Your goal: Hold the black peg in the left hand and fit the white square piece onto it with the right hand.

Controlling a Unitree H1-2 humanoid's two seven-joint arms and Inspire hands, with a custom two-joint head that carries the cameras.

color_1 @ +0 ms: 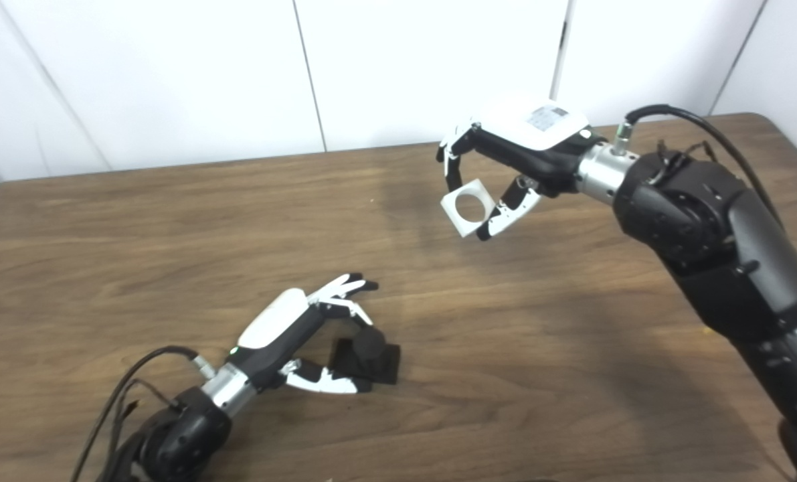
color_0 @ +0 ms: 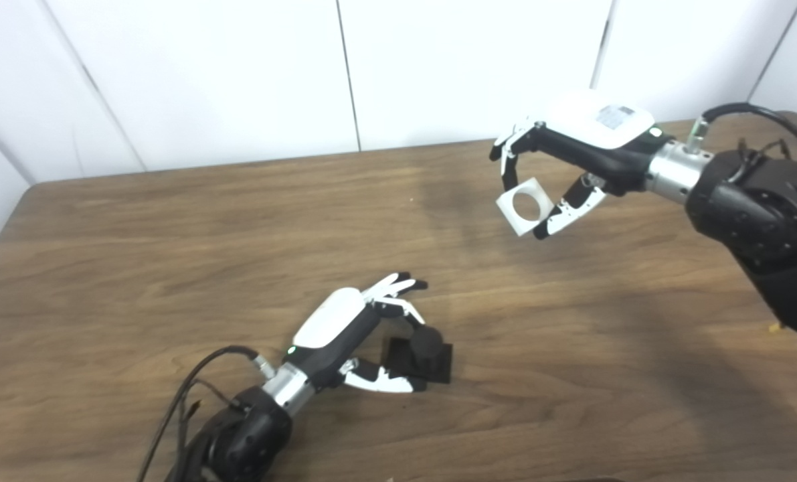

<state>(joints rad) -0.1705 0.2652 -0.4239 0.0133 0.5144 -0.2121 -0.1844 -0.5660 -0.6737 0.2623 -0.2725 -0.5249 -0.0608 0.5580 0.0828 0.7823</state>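
Left hand (color_0: 365,331) near, fingers around black peg (color_0: 423,355) on table (color_0: 137,268), apparently gripping. Right hand (color_0: 572,157) far right, raised, pinching white square piece (color_0: 522,206).

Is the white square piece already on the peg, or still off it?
Off. The white square piece hangs in the right hand above the table, its round hole empty, apart from the black peg by the left hand.

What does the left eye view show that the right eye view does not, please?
Only the left eye view shows more wall to the left of the table's far-left corner. Only the right eye view shows much more of the right arm running down to the bottom edge. Both show the right hand shut on the white square piece, raised, and the left hand low at the black peg, its grip unclear.
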